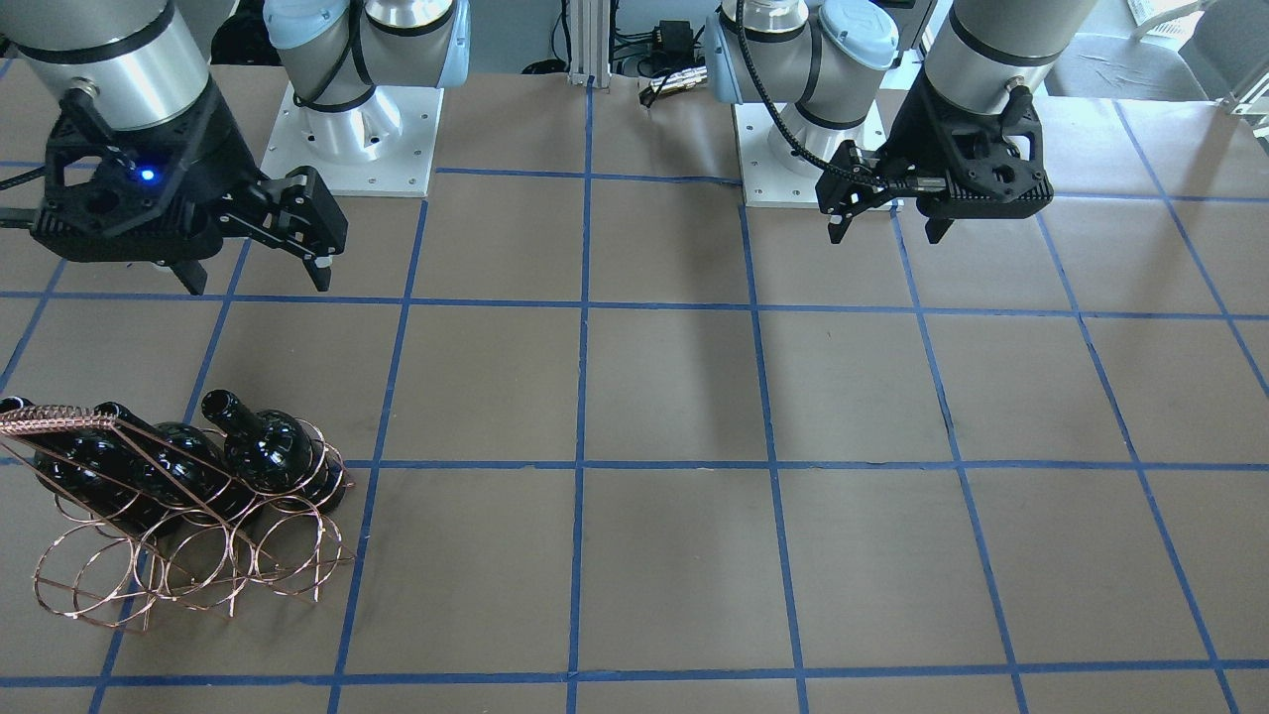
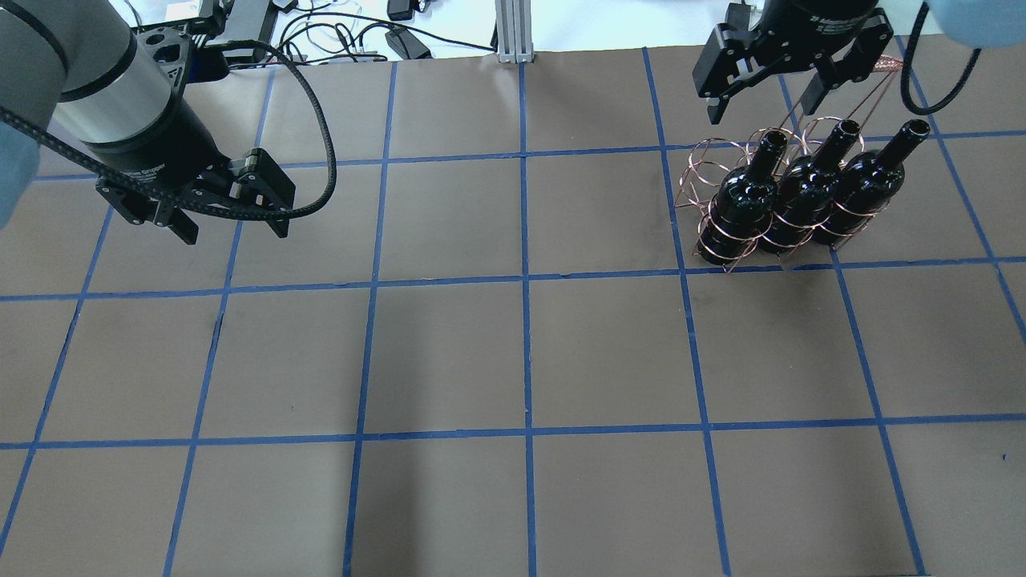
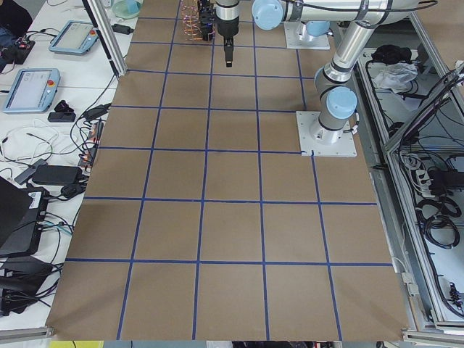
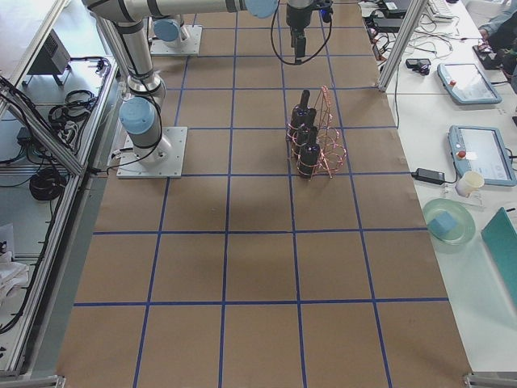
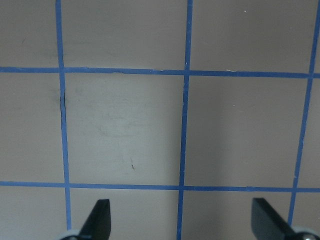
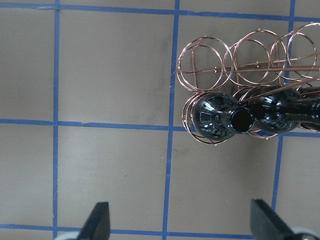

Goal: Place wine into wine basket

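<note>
Brown paper covers the whole table (image 2: pixel 529 353), with blue tape marking it off into big squares. Way over on the robot's right side sits the copper wire basket (image 1: pixel 193 555), its twisted handle (image 1: pixel 55 416) running along the top.

Three dark bottles stand upright in it, all in the row of rings on the robot's side. The wine bottle (image 2: pixel 744 200) is the end one, nearest the middle of the table, sitting inside its ring and touching the next bottle (image 2: pixel 805 196). The third bottle (image 2: pixel 866 188) is at the other end of the row.

The right gripper (image 2: pixel 761 112) hangs up in the air near the basket, fingers spread wide and holding nothing. Its wrist camera looks straight down into the wine bottle's mouth.

The left gripper (image 2: pixel 235 235) is well apart on the left side, over bare paper, fingers also spread wide with nothing between them.
</note>
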`<state>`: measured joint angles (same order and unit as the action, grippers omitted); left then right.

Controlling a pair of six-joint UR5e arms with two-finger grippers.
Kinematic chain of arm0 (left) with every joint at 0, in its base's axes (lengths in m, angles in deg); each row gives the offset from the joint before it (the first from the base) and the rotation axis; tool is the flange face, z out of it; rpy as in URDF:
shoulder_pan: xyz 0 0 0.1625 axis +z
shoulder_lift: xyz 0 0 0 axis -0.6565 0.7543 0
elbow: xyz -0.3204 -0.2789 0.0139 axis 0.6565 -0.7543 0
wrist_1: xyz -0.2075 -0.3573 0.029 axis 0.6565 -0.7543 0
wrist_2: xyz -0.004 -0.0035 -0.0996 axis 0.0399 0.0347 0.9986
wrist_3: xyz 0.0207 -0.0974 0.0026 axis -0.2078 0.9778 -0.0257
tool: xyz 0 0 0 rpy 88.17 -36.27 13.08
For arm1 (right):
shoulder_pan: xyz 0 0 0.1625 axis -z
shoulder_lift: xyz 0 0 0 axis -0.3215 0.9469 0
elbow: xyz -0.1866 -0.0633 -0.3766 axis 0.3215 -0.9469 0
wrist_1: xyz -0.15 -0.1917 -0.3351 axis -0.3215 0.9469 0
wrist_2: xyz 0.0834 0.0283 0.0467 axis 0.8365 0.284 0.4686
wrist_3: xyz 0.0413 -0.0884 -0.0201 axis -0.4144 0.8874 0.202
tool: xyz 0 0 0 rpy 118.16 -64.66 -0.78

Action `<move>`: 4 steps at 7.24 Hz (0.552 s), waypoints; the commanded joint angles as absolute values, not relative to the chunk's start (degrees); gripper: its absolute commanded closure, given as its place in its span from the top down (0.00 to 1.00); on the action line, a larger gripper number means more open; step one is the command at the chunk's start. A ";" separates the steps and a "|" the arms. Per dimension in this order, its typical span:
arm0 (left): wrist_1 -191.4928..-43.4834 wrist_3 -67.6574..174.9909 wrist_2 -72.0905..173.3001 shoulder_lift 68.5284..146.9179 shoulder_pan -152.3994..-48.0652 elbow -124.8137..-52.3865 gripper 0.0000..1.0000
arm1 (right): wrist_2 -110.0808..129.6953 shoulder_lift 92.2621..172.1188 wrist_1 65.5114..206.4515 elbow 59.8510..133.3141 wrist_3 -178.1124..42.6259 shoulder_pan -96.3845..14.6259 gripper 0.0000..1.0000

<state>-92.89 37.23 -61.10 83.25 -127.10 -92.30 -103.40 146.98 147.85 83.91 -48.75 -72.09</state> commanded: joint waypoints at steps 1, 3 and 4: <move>-92.62 37.18 -61.02 83.29 -127.08 -92.29 1.00 | -103.92 147.02 147.48 85.32 -50.01 -72.83 1.00; -92.09 37.09 -61.02 83.21 -127.08 -92.11 1.00 | -104.01 147.11 147.48 85.41 -49.75 -72.83 1.00; -92.17 37.09 -61.10 82.60 -127.08 -91.59 1.00 | -104.01 147.46 147.30 85.50 -49.49 -72.74 1.00</move>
<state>-92.24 37.10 -61.02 83.10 -127.08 -92.02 -103.98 147.17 147.46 85.38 -49.77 -72.82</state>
